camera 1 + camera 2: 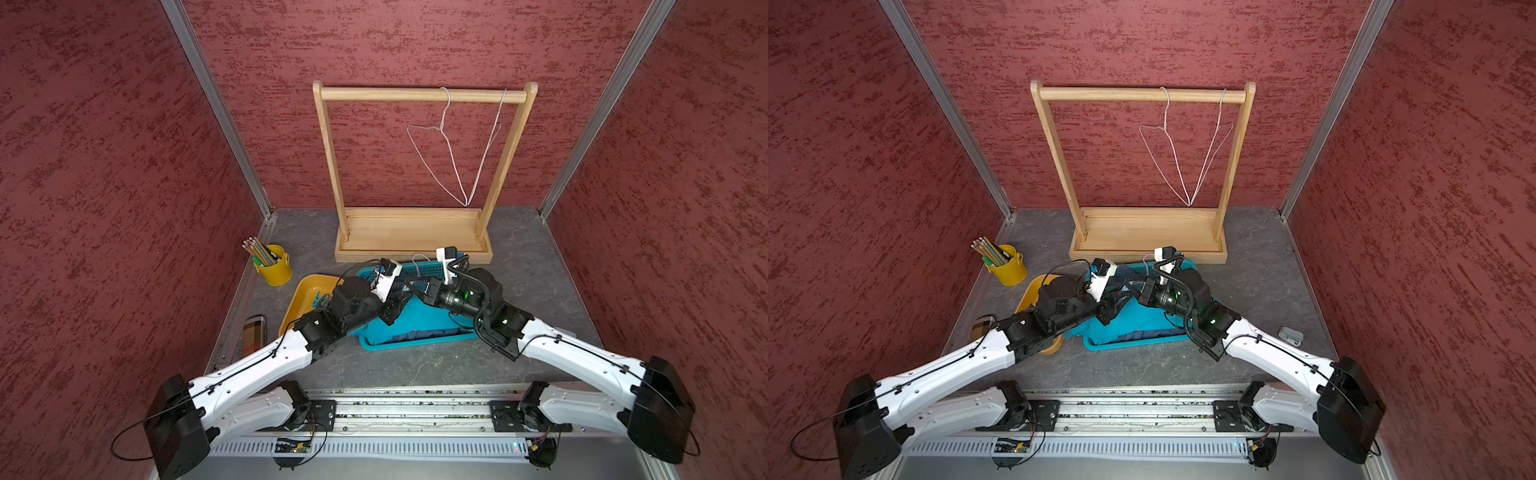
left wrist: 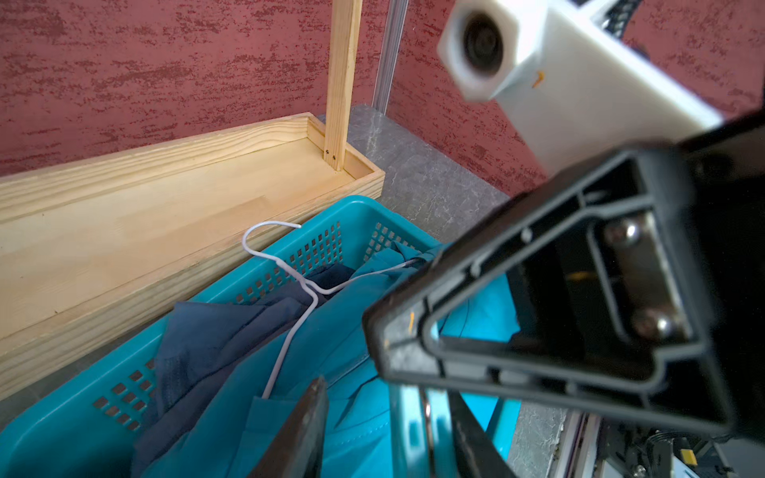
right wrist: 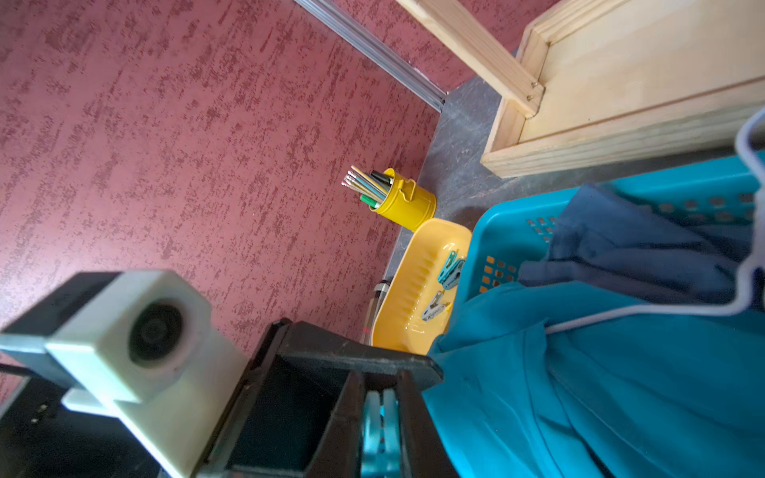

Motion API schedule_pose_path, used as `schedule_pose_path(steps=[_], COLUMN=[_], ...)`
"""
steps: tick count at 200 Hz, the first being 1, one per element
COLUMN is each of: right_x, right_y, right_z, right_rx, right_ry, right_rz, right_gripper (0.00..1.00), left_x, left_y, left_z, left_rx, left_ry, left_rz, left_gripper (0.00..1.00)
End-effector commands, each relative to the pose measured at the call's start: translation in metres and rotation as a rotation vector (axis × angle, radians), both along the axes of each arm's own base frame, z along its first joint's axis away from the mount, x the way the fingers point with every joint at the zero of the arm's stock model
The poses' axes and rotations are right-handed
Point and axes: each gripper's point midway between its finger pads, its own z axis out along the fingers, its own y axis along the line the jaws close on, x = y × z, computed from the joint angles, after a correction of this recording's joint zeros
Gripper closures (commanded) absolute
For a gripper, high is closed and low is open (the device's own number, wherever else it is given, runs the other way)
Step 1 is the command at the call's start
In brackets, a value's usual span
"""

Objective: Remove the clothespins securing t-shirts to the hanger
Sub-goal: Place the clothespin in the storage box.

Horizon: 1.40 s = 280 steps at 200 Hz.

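Note:
A bright teal t-shirt (image 3: 579, 393) and darker blue t-shirts (image 2: 215, 339) lie heaped in a teal basket (image 2: 82, 414), on a white wire hanger (image 2: 289, 343). My right gripper (image 3: 381, 397) is shut on a teal clothespin (image 3: 380, 418) in the air above the basket. My left gripper (image 2: 381, 414) meets it from the opposite side. Its jaws stand around the same clothespin (image 2: 414, 430), one finger against it and the other finger (image 2: 306, 426) still apart. In a top view the two grippers meet over the basket (image 1: 415, 343). Loose clothespins (image 3: 451, 269) lie in a yellow tray (image 3: 414, 289).
A wooden rack (image 1: 411, 237) stands right behind the basket, with two bare wire hangers (image 1: 449, 166) on its rail. A yellow cup of pencils (image 1: 274, 266) is at the back left. A checked case (image 1: 253, 332) lies left of the tray, and a small grey object (image 1: 1291, 334) lies at the right.

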Motion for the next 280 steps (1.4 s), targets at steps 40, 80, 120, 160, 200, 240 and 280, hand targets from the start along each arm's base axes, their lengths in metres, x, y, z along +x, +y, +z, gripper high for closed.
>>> schedule_pose_path(steps=[40, 80, 120, 160, 200, 240, 280], right_x=[0.002, 0.006, 0.015, 0.020, 0.038, 0.059, 0.087], right_y=[0.018, 0.017, -0.006, -0.030, -0.042, -0.039, -0.018], right_z=[0.008, 0.013, 0.023, 0.028, 0.019, 0.003, -0.028], right_rx=[0.016, -0.026, -0.158, -0.265, -0.381, -0.429, -0.513], right_ry=[-0.003, -0.040, -0.123, -0.182, -0.215, -0.179, -0.146], right_rz=[0.037, 0.022, -0.074, -0.138, -0.157, -0.143, -0.123], right_gripper=[0.91, 0.53, 0.46, 0.38, 0.37, 0.37, 0.38], left_x=[-0.003, -0.012, -0.015, -0.005, 0.022, 0.033, 0.010], left_y=[0.010, 0.028, 0.060, 0.109, 0.152, 0.204, 0.241], left_z=[0.013, 0.003, -0.013, -0.045, -0.076, -0.109, -0.136], left_rx=[-0.046, -0.023, 0.013, -0.025, -0.144, -0.125, -0.075], left_ry=[-0.007, 0.022, 0.037, 0.215, 0.416, 0.568, 0.625], left_rz=[0.008, 0.045, 0.144, 0.323, 0.480, 0.732, 0.877], left_gripper=[1.00, 1.00, 1.00, 0.99, 1.00, 1.00, 0.89])
